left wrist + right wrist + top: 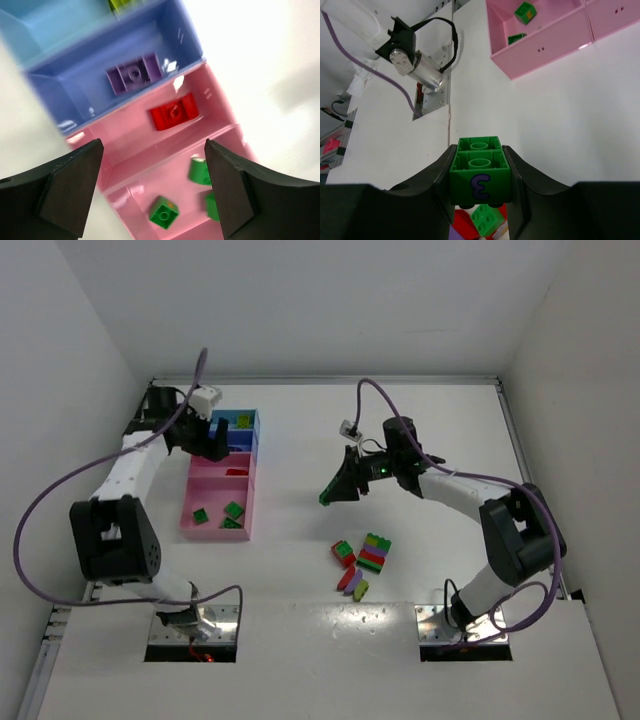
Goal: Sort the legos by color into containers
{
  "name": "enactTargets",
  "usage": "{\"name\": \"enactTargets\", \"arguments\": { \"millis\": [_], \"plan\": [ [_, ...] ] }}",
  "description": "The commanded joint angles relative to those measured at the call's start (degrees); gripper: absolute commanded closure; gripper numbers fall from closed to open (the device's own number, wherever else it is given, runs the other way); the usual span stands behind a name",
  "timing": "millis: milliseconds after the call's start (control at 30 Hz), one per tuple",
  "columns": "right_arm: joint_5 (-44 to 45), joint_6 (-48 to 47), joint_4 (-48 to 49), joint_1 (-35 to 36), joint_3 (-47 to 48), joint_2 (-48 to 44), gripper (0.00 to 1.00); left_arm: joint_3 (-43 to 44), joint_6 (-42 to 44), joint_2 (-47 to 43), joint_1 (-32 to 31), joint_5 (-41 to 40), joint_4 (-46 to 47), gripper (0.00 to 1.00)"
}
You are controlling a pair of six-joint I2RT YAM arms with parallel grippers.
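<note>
trays (135, 142): glossy smooth plastic, glints on the walls. green brick (480, 176): shiny moulded plastic, printed mark on its face. right gripper's fingers (427, 187): matt black. table (560, 130): matt white. motor housing (427, 75): bare brushed metal.

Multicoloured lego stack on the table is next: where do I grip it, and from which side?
Come from above and pinch the multicoloured stack across its shorter width at the middle layers. It seems to lie flat, stripes up; the red brick sits close beside it.

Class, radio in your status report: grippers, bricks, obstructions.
Left gripper open above trays. Right gripper shut on green brick. Loose bricks mid-table, nothing blocking.
</note>
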Motion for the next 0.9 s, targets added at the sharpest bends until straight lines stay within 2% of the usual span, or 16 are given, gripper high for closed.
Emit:
{"name": "enactTargets", "arguments": {
  "millis": [0, 100, 133, 200, 267, 300, 400, 600, 867],
  "plan": [
    [0.8, -2.3, 1.8, 2.5, 6.4, 2.5, 1.0, 0.8, -8.5, -11.8, 2.8, 11.6, 6.2, 0.11],
    [4.9, -2.3, -0.3, 6.1, 12.8, 5.3, 1.0, 2.3, -15.3, -17.8, 4.2, 12.2, 6.8, 0.09],
    [8.6, -2.3, -2.6, 8.3, 17.0, 7.9, 1.0, 3.2, -17.3, -19.1, 5.2, 10.2, 7.3, 0.01],
    [12.5, -3.4, -6.2, 10.9, 21.9, 10.8, 1.0, 3.2, -22.4, -22.3, 7.1, 9.5, 7.3, 0.0],
    [19.7, -6.8, -14.7, 14.9, 30.9, 16.1, 1.0, 2.6, -26.1, -24.3, 9.7, 7.5, 5.1, 0.0],
    [22.1, -8.0, -18.1, 16.2, 38.0, 18.2, 1.0, 2.6, -26.1, -25.2, 10.6, 6.5, 4.3, 0.0],
    [29.7, -9.5, -27.8, 20.4, 50.0, 26.3, 1.0, 2.1, -26.1, -28.4, 13.8, 6.5, 1.7, 0.0],
    [38.2, -16.4, -36.7, 26.1, 61.8, 35.3, 1.0, 2.1, -26.1, -31.7, 17.6, 5.3, -1.4, 0.0],
    [39.8, -17.6, -37.2, 28.6, 66.6, 41.0, 0.98, -0.3, -27.2, -31.7, 22.2, 8.2, -1.4, 0.0]
  ]
}}
